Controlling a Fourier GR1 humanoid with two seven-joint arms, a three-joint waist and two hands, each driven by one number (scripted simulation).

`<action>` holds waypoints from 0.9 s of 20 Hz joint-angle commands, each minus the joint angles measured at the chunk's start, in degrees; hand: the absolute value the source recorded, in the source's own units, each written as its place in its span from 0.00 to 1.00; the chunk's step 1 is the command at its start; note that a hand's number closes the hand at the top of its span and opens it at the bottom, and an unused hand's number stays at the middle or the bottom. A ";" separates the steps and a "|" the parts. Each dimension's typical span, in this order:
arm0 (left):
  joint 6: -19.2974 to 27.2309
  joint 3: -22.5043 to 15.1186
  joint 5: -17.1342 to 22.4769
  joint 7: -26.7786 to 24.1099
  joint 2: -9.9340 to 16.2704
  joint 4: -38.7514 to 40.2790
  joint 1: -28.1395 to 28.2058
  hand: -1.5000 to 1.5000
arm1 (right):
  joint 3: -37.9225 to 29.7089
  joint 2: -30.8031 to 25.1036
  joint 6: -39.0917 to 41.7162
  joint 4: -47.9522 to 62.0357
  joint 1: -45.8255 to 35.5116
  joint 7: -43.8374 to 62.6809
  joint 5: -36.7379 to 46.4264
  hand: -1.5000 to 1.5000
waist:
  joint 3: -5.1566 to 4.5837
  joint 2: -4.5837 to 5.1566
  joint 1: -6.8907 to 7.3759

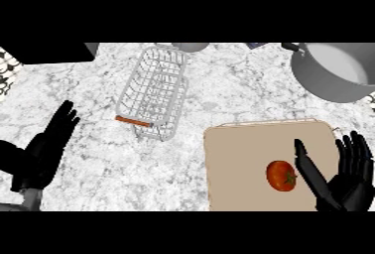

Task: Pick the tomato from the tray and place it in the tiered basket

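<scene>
Right hand open beside tomato on tray

Left hand at the frame's left edge, open, fingers straight and pointing up-right, grey forearm entering from the lower left corner. Right hand in the lower right, open, palm toward frame centre, thumb spread left, fingers straight and pointing up. Neither holds anything.

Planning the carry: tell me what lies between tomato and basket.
Head view: only bare tray and bare counter lie between tomato and basket.
</scene>
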 commanded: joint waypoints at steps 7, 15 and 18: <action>-2.67 0.55 1.01 1.64 0.61 0.35 -2.34 0.50 | 9.11 -12.33 -8.09 -6.59 27.22 15.00 19.93 0.00 | -0.50 0.76 2.59; -3.83 -0.98 0.36 1.96 -0.20 0.38 -3.99 0.50 | 19.27 -25.01 2.88 -18.08 36.32 35.98 29.65 0.00 | -0.61 1.64 5.72; -4.03 -1.04 0.06 0.98 -1.35 2.49 -4.36 0.50 | 21.85 -26.45 4.16 -25.23 37.32 46.87 36.44 0.00 | -0.55 1.49 5.30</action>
